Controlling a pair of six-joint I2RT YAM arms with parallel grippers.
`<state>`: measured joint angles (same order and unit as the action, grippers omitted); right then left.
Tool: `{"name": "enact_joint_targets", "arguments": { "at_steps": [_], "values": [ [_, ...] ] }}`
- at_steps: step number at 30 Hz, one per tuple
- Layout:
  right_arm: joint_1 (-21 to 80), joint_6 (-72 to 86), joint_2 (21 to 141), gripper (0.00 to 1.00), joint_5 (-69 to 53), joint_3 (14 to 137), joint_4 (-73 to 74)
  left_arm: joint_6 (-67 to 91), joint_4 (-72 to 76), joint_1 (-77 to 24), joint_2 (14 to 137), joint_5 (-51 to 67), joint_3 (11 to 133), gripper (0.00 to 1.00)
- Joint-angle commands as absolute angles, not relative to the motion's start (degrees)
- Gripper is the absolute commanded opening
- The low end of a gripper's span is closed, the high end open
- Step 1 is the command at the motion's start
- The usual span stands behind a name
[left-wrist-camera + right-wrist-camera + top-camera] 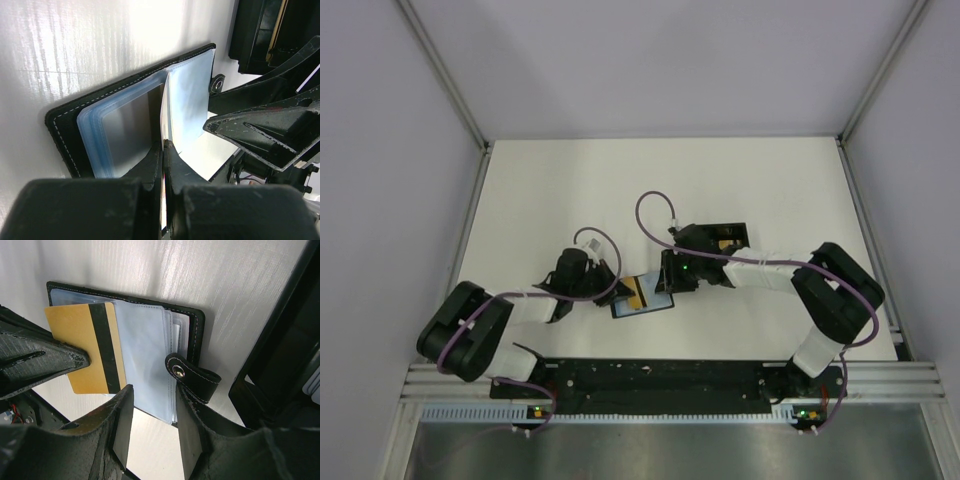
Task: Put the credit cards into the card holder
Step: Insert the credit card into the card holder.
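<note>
Finding: left gripper [164, 150] clamps card [75, 327] at a sleeve [145, 355] of the holder [196, 327]; right gripper [152, 425] parted astride it, gripping nothing. Advise: keep card level, feed slowly, steady holder

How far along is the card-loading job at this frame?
Done: the small black stitched card holder lies open, clear sleeves exposed. In hand: the left claw is shut on a gold plastic card with a black stripe, laid across the sleeves, not clearly inside one; the right claw stands open over the holder's near edge. Left: seating that card; other cards are not identifiable.
</note>
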<state>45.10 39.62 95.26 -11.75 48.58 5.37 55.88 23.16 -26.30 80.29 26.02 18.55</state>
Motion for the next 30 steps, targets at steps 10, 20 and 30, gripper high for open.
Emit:
{"name": "enact_joint_targets", "arguments": {
  "at_steps": [10, 20, 30],
  "values": [
    [45.4, 39.0, 96.9, 0.39, -11.2, 50.2, 6.2, 57.8, 25.9, -29.6, 82.2, 20.7, 15.3, 0.00],
    [45.4, 39.2, 97.6, 0.39, -10.9, 50.4, 6.6, 57.8, 27.2, -30.4, 83.4, 22.0, 15.2, 0.00],
    [45.4, 39.4, 97.7, 0.39, -10.6, 50.5, 7.1, 58.4, 27.1, -30.5, 80.4, 21.5, 11.3, 0.00]
  ]
}}
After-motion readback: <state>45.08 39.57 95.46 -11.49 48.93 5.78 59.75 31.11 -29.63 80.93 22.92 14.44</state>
